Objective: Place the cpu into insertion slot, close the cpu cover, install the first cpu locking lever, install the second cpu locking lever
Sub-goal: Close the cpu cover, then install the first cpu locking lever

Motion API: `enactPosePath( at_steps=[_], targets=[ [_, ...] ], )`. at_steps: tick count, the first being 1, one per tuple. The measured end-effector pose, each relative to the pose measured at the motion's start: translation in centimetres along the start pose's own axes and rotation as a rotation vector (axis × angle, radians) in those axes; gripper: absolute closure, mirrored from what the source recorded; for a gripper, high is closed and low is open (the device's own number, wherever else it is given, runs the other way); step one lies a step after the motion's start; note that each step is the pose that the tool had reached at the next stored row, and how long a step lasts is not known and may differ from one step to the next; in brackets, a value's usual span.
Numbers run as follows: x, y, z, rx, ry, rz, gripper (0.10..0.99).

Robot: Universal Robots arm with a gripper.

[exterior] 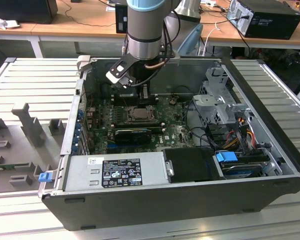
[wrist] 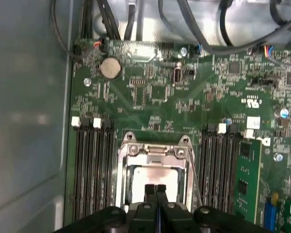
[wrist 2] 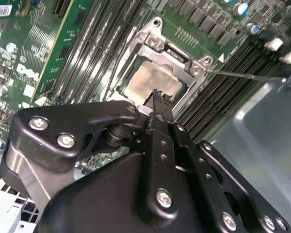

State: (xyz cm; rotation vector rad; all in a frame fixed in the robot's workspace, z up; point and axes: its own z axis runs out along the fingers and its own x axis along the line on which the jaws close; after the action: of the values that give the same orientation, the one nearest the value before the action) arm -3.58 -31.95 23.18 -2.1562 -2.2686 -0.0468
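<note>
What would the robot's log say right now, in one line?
gripper: shut | above cpu | cpu in insertion slot | cpu cover: closed

The arm (exterior: 145, 35) is a thick silver-grey cylinder capped by a pale blue band. Black and tan cables (exterior: 154, 64) loop at its lower rim beside a white-faced camera block (exterior: 118, 70) on a black bracket. The gripper (wrist: 155, 190) is matte black: rounded linkage plates, silver screws (wrist 2: 164, 197), ribbed fingertips (wrist 2: 161, 100).
</note>
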Motion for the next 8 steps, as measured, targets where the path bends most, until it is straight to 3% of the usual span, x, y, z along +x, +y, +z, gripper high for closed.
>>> enactPosePath(
  at_steps=[8],
  targets=[
    [0.02, -0.46, -0.02, 0.0, 0.0, 0.0, 0.98]
  ],
)
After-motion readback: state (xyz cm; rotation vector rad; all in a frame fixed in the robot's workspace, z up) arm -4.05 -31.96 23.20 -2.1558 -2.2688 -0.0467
